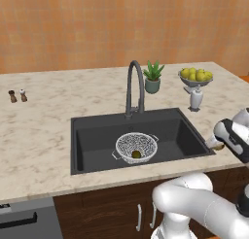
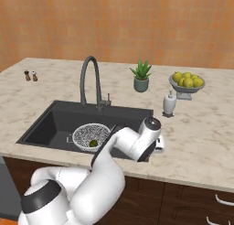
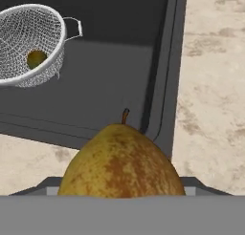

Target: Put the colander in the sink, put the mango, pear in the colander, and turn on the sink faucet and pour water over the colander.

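Pear point(image 3: 122, 162) in the gripper's point(image 3: 122, 193) grasp above the sink point(image 3: 165, 76) rim, stem and long axis toward the basin.

Arm point(image 2: 98, 174): glossy white rounded shells, fat tubular links w/ bulbous elbows. Dark grey/black bands at joints; one dark cap w/ grey ring on the low shoulder joint in right base view. Wrist point(image 1: 232, 136) white w/ black collar. No cables, screws or markings visible.
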Available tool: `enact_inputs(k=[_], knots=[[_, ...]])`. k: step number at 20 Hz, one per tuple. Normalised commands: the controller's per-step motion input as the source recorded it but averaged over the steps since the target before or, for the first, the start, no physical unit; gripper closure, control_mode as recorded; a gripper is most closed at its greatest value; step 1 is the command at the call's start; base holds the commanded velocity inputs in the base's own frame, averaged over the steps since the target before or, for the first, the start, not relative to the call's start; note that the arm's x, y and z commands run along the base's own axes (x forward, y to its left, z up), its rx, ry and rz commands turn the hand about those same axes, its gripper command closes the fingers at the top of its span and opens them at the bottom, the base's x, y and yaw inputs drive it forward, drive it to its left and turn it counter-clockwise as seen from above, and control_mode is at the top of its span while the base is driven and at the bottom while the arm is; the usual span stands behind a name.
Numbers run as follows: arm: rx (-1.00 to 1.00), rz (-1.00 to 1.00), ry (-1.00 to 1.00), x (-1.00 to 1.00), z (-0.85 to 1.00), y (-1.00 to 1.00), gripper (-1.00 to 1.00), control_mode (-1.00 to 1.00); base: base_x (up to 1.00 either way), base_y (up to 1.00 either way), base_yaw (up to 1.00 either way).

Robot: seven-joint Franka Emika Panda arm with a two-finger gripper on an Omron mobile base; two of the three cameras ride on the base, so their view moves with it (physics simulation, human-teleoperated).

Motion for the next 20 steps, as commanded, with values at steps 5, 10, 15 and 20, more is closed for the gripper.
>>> enact_inputs(k=[5,10,15,20], knots=[[0.01,0.37,-0.02,0.03,0.07,0.72,1.0,-1.0,0.0,0.0,0.0],[0.02,0.3,-0.03,0.17,0.08,0.68,1.0,-1.0,0.0,0.0,0.0],[0.06,0.22,-0.03,0.03,0.11,0.48,1.0,-1.0,0.0,0.0,0.0],[0.1,0.18,0.0,0.12,0.03,0.4,1.0,-1.0,0.0,0.0,0.0]])
